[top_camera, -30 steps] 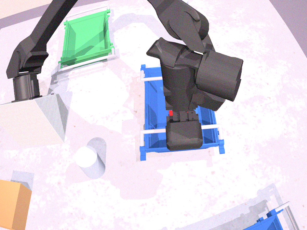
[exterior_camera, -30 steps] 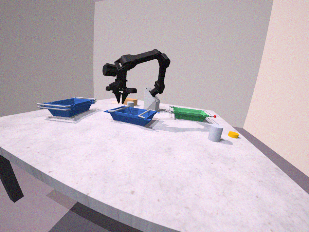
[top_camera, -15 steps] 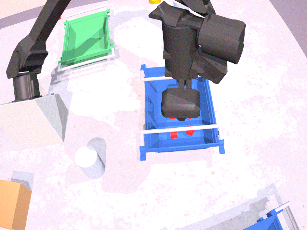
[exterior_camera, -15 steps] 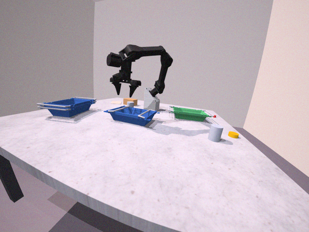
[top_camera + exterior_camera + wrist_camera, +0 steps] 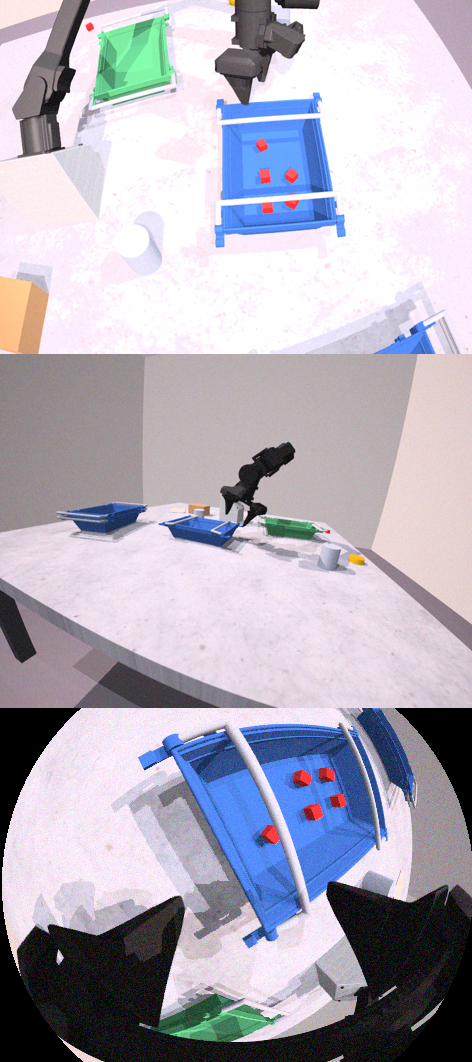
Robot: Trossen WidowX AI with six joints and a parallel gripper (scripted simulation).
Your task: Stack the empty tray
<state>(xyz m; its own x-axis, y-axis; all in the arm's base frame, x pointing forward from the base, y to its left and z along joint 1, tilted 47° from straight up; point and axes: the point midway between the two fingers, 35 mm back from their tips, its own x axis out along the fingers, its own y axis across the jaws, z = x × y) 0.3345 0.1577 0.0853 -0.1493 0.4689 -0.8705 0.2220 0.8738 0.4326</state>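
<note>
The loaded blue tray (image 5: 224, 160) (image 5: 198, 533) (image 5: 207, 776) stands mid-table with several red blocks (image 5: 264, 176) (image 5: 303, 777) inside. Its far wire bar (image 5: 266, 117) (image 5: 220, 527) (image 5: 267, 796) and its near wire bar (image 5: 274, 198) (image 5: 181, 520) (image 5: 366, 783) both lie across its top. The empty green tray (image 5: 129, 60) (image 5: 289, 527) (image 5: 214, 1024) lies on the table beyond it, near the arm's base. My gripper (image 5: 244, 95) (image 5: 239, 514) (image 5: 258, 896) is open and empty. It hangs low just off the blue tray's far end, between the two trays.
A second blue tray (image 5: 415, 339) (image 5: 102, 517) (image 5: 390, 749) stands apart. A white cylinder (image 5: 131, 240) (image 5: 199, 512), an orange box (image 5: 19, 316) (image 5: 199, 508), a grey cylinder (image 5: 329, 556) and a yellow disc (image 5: 356, 559) stand around. A loose red block (image 5: 89, 26) lies by the green tray.
</note>
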